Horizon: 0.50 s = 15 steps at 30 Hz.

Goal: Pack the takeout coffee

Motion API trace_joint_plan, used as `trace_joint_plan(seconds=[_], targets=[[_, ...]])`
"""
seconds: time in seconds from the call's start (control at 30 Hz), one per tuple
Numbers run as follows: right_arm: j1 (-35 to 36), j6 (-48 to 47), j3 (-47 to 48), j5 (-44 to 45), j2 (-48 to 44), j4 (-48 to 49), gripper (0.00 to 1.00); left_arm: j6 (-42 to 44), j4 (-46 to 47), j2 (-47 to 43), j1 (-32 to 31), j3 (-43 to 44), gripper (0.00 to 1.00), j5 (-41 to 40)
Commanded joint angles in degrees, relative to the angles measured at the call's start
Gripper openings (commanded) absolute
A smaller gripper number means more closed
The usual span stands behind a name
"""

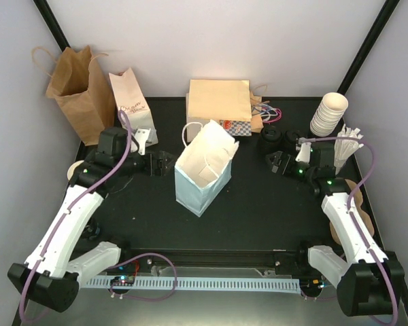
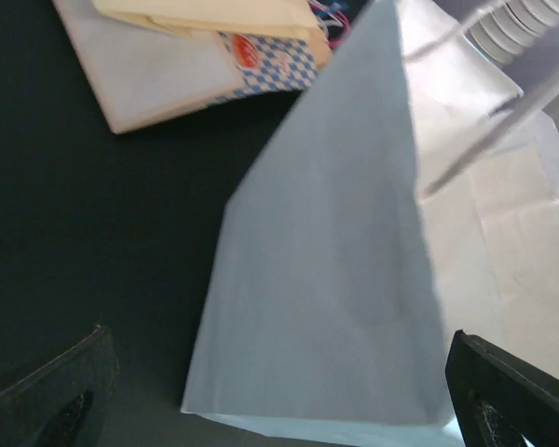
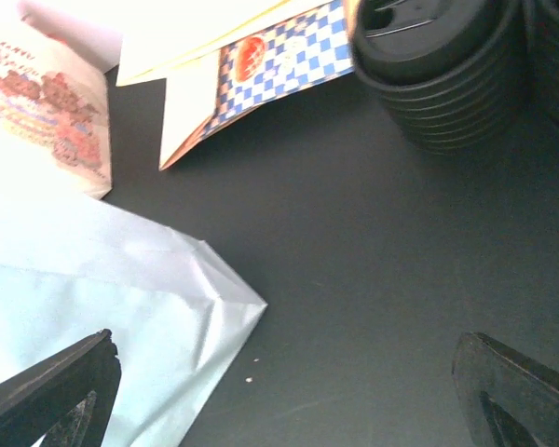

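Note:
No lidded takeout coffee cup shows in any view. A pale blue-white paper bag (image 1: 202, 171) stands open at the table's middle. It fills the left wrist view (image 2: 335, 261), and one corner shows in the right wrist view (image 3: 102, 307). My left gripper (image 1: 161, 163) is open and empty, just left of the bag, with the bag's side facing its jaws (image 2: 279, 405). My right gripper (image 1: 277, 162) is open and empty over bare mat to the right of the bag (image 3: 284, 400).
A brown bag (image 1: 75, 88) and a white printed bag (image 1: 132, 105) stand at the back left. A flat stack of bags (image 1: 217, 102) lies behind the open bag. Stacks of black lids (image 1: 272, 139) (image 3: 438, 65), bare cream cups (image 1: 330, 112) and stirrers (image 1: 347, 146) are at the back right.

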Motion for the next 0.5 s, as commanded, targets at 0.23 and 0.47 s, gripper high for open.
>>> trace_joint_plan(seconds=[0.23,0.47], targets=[[17.14,-1.35,15.56,11.92,1.5,-3.91,1.0,1.8,4.15,-7.3,0.47,0.1,0.99,-0.1],[22.16,-2.48,19.96,15.01,0.6,-7.29,1.0,2.06,6.56,-4.55,-1.08,0.89,0.99,7.84]])
